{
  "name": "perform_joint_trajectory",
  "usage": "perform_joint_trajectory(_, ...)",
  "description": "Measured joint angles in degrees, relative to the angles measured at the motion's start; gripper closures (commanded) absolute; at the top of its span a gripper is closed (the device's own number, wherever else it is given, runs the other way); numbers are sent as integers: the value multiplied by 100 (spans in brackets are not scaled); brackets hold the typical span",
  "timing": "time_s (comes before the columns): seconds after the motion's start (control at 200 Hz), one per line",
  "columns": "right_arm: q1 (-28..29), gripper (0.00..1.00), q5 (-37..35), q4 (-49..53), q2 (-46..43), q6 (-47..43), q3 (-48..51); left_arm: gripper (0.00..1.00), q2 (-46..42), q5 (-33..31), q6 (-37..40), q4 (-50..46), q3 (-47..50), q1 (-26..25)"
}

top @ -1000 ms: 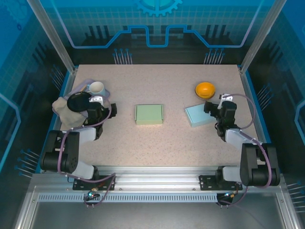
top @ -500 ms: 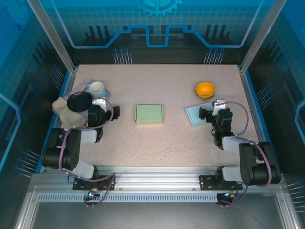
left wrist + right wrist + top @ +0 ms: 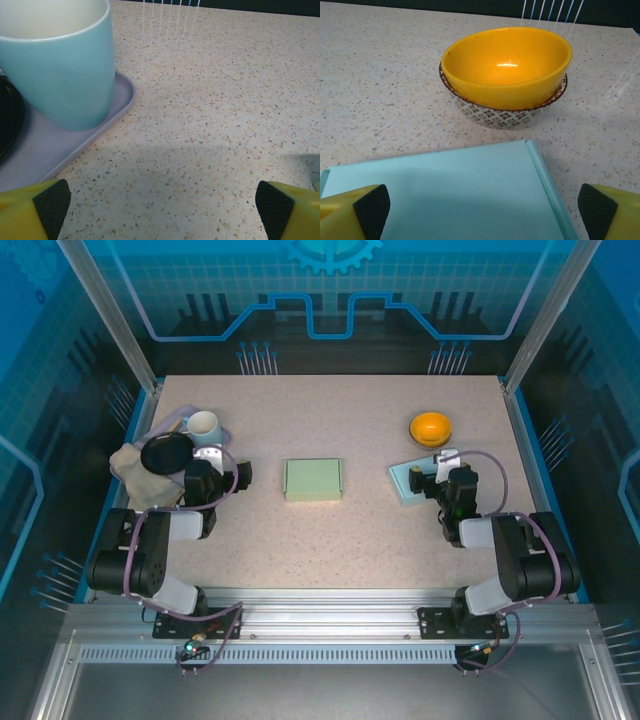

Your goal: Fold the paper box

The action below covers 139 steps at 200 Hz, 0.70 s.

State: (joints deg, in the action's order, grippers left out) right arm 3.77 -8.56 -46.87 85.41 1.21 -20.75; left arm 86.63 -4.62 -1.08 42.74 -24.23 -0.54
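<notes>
Near open left tool (image 3: 164,210): one mug (image 3: 60,75); open right tool (image 3: 484,210): one box (image 3: 445,190), two bowls (image 3: 505,60).

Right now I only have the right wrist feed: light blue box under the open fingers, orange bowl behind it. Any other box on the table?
Observer: Yes. A flat green box lies mid-table between the two arms, apart from your light blue box.
Operator: Where's the left arm?
Observer: The left gripper sits low over the table to the left of the green box, fingers wide apart with nothing between them.
Operator: Anything close to it?
Observer: A light blue mug stands upright on a grey tray just beside it, with a black dish and a cloth next to that.
</notes>
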Motion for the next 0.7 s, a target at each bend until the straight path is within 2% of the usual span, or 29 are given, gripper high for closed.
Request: perform_joint_trajectory(0.695,-2,0,2,210,22,0,-225,1,0,0,0,0,0,0)
